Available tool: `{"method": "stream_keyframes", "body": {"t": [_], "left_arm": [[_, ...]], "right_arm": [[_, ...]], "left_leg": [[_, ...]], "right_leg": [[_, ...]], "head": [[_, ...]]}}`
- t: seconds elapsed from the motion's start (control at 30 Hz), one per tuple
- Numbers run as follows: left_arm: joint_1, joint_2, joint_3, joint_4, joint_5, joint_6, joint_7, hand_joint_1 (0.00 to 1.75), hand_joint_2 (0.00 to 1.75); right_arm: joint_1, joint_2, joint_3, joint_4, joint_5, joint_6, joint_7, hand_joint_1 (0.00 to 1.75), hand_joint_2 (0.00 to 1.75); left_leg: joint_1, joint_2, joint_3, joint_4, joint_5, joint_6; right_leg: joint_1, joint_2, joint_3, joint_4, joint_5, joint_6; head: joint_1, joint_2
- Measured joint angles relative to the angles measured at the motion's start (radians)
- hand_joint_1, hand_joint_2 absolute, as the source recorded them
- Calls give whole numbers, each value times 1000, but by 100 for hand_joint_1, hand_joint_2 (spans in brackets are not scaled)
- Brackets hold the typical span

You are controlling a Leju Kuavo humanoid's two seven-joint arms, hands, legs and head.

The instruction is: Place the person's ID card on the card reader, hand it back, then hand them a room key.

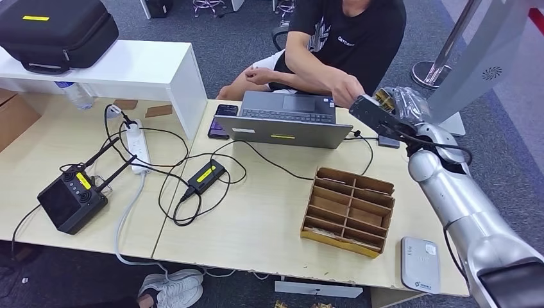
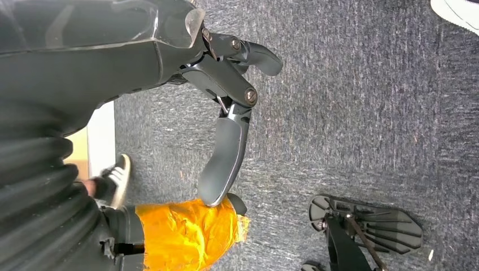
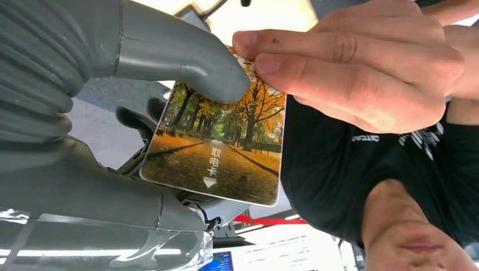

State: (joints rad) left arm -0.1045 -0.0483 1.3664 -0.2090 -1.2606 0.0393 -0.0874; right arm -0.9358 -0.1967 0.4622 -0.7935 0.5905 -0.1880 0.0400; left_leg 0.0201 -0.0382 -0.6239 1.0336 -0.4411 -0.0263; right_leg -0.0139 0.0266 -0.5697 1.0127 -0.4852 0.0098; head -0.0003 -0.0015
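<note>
Nearest, at the table's front edge, a white card reader (image 1: 421,264) lies flat just beside a cardboard divider tray (image 1: 348,210). Further back, the right hand (image 1: 380,114) reaches out beyond the tray, beside the open laptop (image 1: 285,120). From the right wrist, its thumb (image 3: 186,59) presses a card (image 3: 217,149) printed with autumn trees, while the person's hand (image 3: 361,70) pinches the card's far edge. Down by the carpet, the left hand (image 2: 229,107) hangs with fingers apart, holding nothing.
</note>
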Motion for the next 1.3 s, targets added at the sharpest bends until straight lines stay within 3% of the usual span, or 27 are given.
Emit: {"method": "stream_keyframes", "body": {"t": [0.07, 0.1, 0.37, 0.47, 0.6, 0.83, 1.0, 1.17, 1.3], "left_arm": [[0, 0, 0, 0, 3, 0, 0, 0, 175], [0, 0, 0, 0, 6, 0, 0, 0, 175], [3, 0, 0, 0, 38, 3, -3, 0, 175], [6, -1, 1, 0, 54, 11, -6, 0, 175], [15, -2, 6, 0, 77, 28, -8, 0, 175], [22, -10, 36, 0, 114, 60, -9, 0, 175], [24, -17, 56, 0, 131, 76, -9, 0, 175], [25, -23, 69, 0, 137, 84, -9, 0, 175], [25, -26, 70, 0, 126, 84, -9, 0, 175]], "right_arm": [[-1, 10, 4, 1, -34, 3, -16, 12, 175], [2, 15, 6, -3, -61, 9, -28, 0, 175], [112, 29, -1, -137, -410, 140, -153, 0, 175], [203, 21, -19, -254, -500, 135, -199, 0, 175], [387, -16, -53, -489, -524, 69, -261, 0, 175], [787, -70, -156, -904, -422, -95, -411, 0, 175], [1030, -72, -224, -1088, -302, -187, -461, 0, 175], [1183, -65, -250, -1156, -123, -284, -450, 0, 175], [1254, -61, -250, -1147, 207, -422, -348, 0, 175]], "left_leg": [[0, 0, 0, 0, 0, 0], [0, 0, 0, 0, 0, 0], [0, 1, 0, 0, -1, -1], [1, 0, 0, 0, -1, -1], [1, -2, 0, 0, -2, -1], [0, -3, 0, 0, -7, 0], [0, -3, 0, 0, -9, 0], [0, -1, 1, 0, -10, 0], [0, -1, 2, 0, -10, 0]], "right_leg": [[0, 0, 0, 0, 0, 0], [0, 0, 0, 0, 0, 0], [0, 0, -1, 0, -1, -1], [0, 0, -1, -1, -2, -1], [0, -2, 0, -1, -3, 0], [0, -4, 1, -3, -6, 1], [0, -3, 1, -3, -9, 1], [0, -3, 2, -3, -9, 0], [0, -2, 2, -3, -9, 0]], "head": [[0, 0], [0, 0], [0, 0], [0, 0], [0, 0], [0, 0], [0, 0], [0, 0], [0, 0]]}}
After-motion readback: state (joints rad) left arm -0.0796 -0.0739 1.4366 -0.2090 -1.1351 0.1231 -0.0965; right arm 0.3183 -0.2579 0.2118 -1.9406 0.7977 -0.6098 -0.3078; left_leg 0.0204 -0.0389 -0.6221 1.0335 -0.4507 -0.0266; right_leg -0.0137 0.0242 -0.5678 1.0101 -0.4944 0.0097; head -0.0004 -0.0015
